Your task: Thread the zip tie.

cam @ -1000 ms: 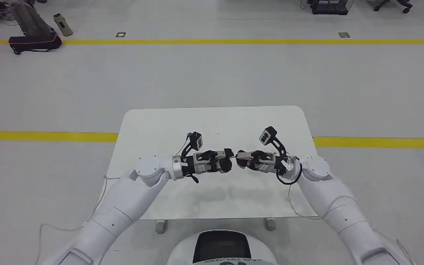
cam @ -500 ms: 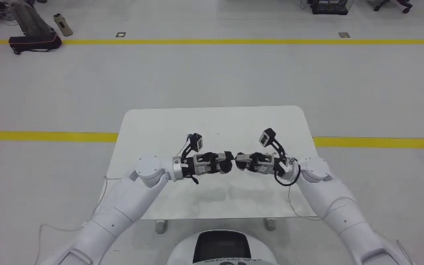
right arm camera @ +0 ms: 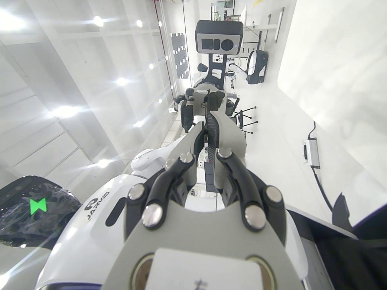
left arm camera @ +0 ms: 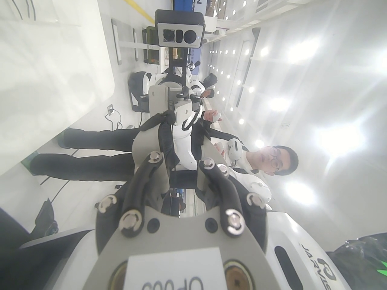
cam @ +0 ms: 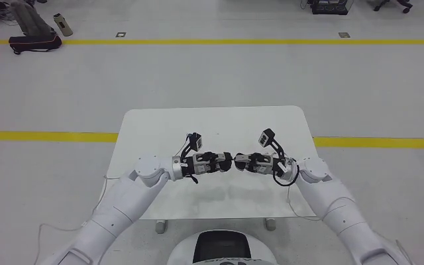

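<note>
Above the middle of the white table (cam: 165,126) my left gripper (cam: 228,162) and my right gripper (cam: 238,159) meet tip to tip. A thin black zip tie (left arm camera: 165,143) runs between the left gripper's (left arm camera: 169,128) fingers, which are closing on it. Just beyond it stands the right gripper (left arm camera: 181,104), facing it. In the right wrist view the black strip (right arm camera: 211,140) lies pinched between the right gripper's (right arm camera: 208,122) shut fingers, with the left gripper (right arm camera: 205,99) right behind their tips. How the tie's ends sit against each other is hidden.
The table top (cam: 278,122) under and around the arms is bare white, with its edges well away from the grippers. A yellow floor line (cam: 53,136) runs past both sides of the table.
The right gripper has barely moved. The left arm has barely moved.
</note>
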Controlling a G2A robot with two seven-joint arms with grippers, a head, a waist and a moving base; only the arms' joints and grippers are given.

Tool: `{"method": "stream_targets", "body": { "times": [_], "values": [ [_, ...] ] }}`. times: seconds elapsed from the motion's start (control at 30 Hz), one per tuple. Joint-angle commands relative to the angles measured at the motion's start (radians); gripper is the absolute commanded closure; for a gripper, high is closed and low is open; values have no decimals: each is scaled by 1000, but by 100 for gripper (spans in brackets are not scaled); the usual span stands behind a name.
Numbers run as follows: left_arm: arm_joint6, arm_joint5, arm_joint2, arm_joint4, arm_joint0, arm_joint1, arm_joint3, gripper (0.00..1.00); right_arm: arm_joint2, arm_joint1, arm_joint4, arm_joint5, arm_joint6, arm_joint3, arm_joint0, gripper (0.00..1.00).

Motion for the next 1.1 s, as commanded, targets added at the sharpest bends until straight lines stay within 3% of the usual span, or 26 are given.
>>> {"method": "stream_targets", "body": {
  "times": [0.0, 0.93, 1.0, 1.07],
  "values": [
    [1, 0, 1, -1, -1, 0, 1, 87, 1, -1, 2, -3, -2, 0, -1, 100],
    [6, -6, 23, -13, -21, -5, 20, 92, -3, -10, 13, -6, 14, 12, 10, 100],
    [7, -6, 24, -13, -21, -5, 20, 93, -3, -11, 13, -6, 16, 13, 10, 100],
    [6, -6, 25, -13, -22, -5, 21, 100, -3, -11, 14, -8, 18, 14, 11, 100]
  ]
}}
